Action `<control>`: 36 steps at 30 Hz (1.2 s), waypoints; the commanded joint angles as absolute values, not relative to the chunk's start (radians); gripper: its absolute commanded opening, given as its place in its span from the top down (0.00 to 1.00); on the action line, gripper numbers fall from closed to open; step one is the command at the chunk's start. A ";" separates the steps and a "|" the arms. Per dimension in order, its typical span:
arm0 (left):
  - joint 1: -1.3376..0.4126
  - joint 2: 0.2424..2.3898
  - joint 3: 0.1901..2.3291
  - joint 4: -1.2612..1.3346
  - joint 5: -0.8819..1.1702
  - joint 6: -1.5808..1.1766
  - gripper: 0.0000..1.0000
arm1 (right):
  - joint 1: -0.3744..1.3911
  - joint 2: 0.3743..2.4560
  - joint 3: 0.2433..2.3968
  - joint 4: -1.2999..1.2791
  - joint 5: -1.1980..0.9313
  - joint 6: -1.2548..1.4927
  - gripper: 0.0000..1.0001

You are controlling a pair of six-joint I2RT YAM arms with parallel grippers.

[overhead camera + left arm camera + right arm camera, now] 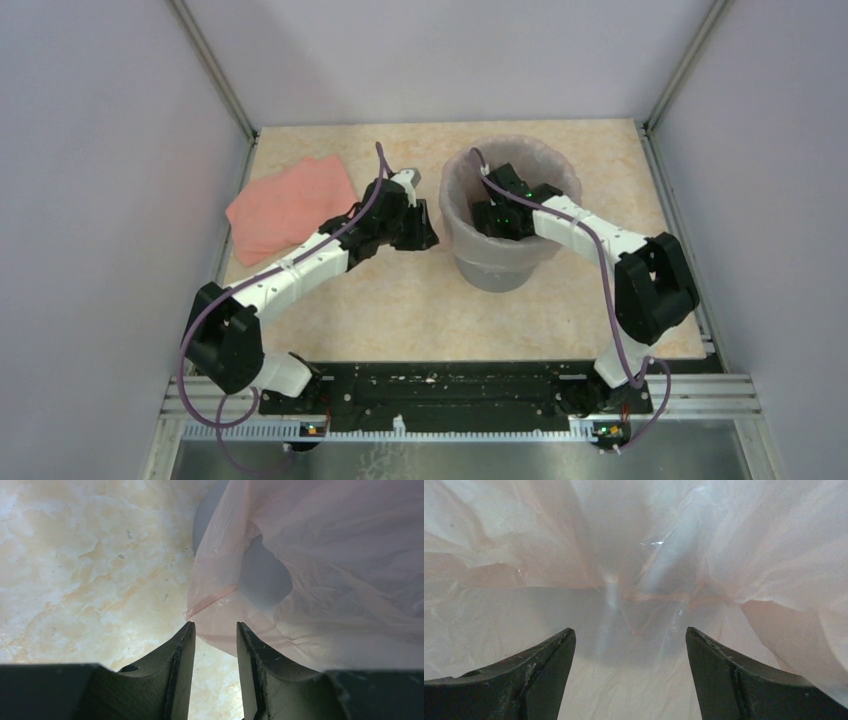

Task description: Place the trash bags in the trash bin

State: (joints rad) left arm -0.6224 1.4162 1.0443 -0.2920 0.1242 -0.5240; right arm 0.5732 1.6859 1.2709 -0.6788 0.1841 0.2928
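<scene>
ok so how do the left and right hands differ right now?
Left hand sits outside the trash bin, by its left wall; right hand reaches down inside it. Left hand's jaws stand narrowly apart; right hand's stand wide. Shared: both open, nothing gripped, both facing the pink trash bag.

The round grey trash bin (500,268) stands upright, right of centre in the top view. The pale-pink, translucent trash bag (548,152) lines it. Its crinkled film is folded over the rim and drapes down the outer wall.
</scene>
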 commanded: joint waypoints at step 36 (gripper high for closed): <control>-0.696 1.493 1.098 -0.222 0.150 -0.514 0.59 | 0.626 1.615 1.407 -0.803 0.203 0.375 0.23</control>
